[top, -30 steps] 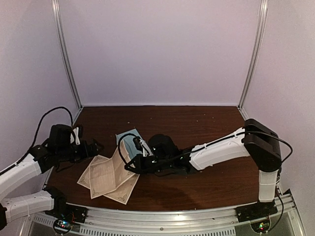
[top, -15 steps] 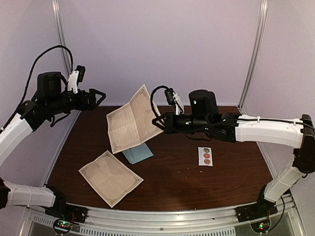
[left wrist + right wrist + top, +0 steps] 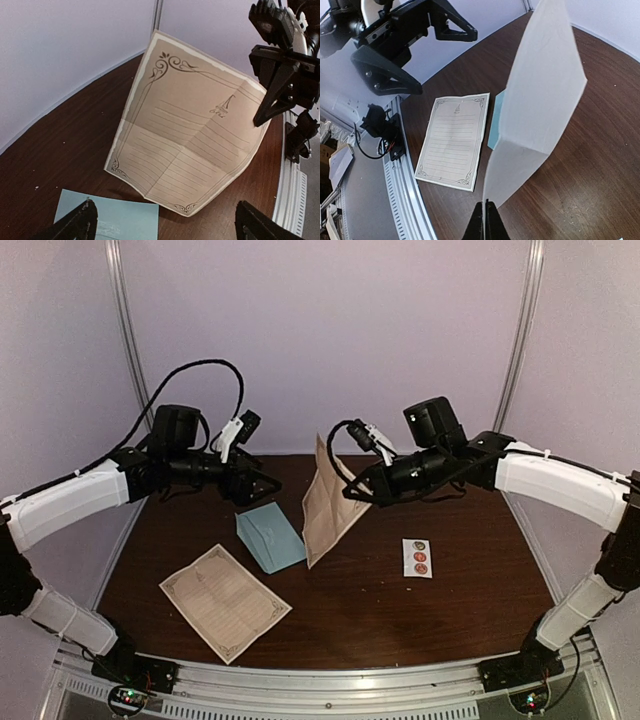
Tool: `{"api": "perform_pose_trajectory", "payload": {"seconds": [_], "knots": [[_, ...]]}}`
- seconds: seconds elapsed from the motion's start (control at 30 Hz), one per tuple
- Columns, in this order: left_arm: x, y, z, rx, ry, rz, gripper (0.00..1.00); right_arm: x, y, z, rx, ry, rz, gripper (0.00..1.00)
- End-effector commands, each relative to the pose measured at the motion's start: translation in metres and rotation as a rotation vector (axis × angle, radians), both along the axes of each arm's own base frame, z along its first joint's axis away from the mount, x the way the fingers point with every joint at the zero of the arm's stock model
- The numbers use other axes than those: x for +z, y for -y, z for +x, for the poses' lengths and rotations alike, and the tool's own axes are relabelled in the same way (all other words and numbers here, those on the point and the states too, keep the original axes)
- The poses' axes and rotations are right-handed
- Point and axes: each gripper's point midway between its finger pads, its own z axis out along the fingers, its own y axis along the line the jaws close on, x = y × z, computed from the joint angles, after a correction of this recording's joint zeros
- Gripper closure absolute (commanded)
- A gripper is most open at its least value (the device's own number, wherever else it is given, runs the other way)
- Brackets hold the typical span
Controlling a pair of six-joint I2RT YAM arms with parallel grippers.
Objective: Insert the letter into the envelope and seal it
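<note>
The right claw (image 3: 352, 492) is clamped shut on one edge of the letter (image 3: 326, 502). It holds the creased cream sheet upright in the air above the brown table (image 3: 450, 610), printed face toward the left claw (image 3: 262, 485), whose fingers stand spread wide with nothing between them. The light blue envelope (image 3: 270, 538) lies flat on the table, below and a little to the left of the hanging sheet and apart from it. A second cream sheet (image 3: 225, 602) lies nearer the front edge, and a strip of round stickers (image 3: 417, 557) lies to the right. The step in hand looks like a handover or a two-handed fold. To do it well, the left claw should close on the free edge opposite the pinch before the right one lets go, so the sheet neither swings nor tears. Folding along the existing creases seems wise, since the sheet looks larger than the envelope.
</note>
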Motion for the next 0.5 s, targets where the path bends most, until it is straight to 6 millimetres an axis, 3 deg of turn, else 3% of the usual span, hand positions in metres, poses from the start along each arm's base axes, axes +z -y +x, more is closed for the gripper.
{"api": "perform_pose_trajectory", "payload": {"seconds": [0.0,0.2,0.47], "knots": [[0.018,0.012,-0.02,-0.179,0.121,-0.064,0.02,0.018,0.011,-0.047,0.18,-0.018,0.006,1.0],[0.019,0.012,-0.031,-0.218,0.127,-0.073,0.02,0.039,0.017,-0.084,0.316,-0.037,0.072,1.0],[0.01,0.022,-0.049,-0.344,0.054,-0.106,0.02,0.056,0.02,-0.1,0.382,0.025,0.081,1.0]]}}
